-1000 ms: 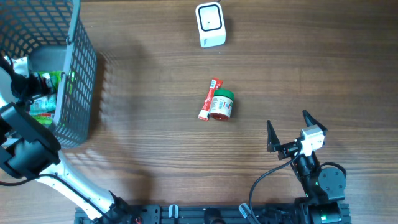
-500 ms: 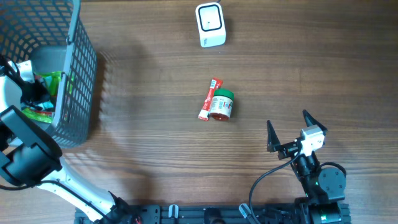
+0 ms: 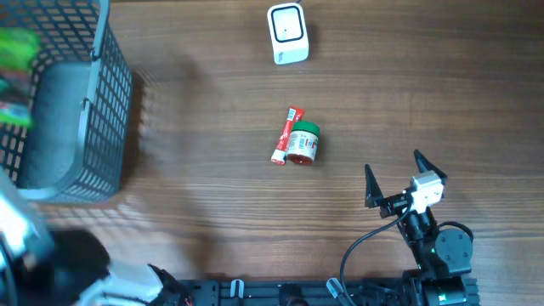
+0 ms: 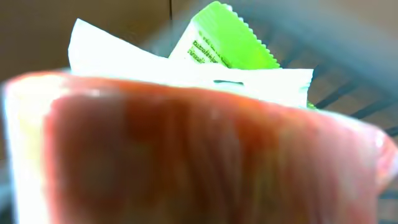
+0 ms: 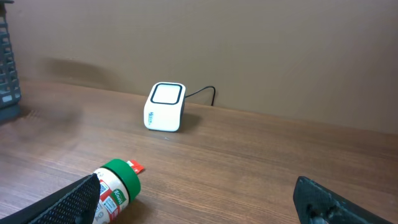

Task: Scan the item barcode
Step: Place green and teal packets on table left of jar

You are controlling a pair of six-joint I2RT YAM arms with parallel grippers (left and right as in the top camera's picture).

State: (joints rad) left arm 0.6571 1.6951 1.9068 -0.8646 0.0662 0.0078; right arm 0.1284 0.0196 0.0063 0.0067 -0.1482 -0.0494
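Three packets are crowding the left wrist view, pressed close to the lens. One blurred orange-red packet [image 4: 199,155] is taking up most of the frame. One white packet [image 4: 124,53] and one green packet [image 4: 227,34] are poking up behind it, with basket mesh showing beyond. They are hiding the left gripper's fingers, but it is clamping them.

From overhead, a green smear [image 3: 17,41] is showing over the far-left part of the one grey wire basket [image 3: 106,110]. The left arm [image 3: 34,255] is appearing only as a blur at the near-left corner.

Out on the wooden table [image 3: 212,204], one green-lidded jar [image 3: 302,144] is lying on its side mid-table, with one red sachet [image 3: 285,134] right against it. One white barcode scanner [image 3: 287,34] is sitting at the far edge, well apart from both. The right gripper [image 3: 391,161] is hovering at the near right, its two jaws standing wide apart and holding nothing.
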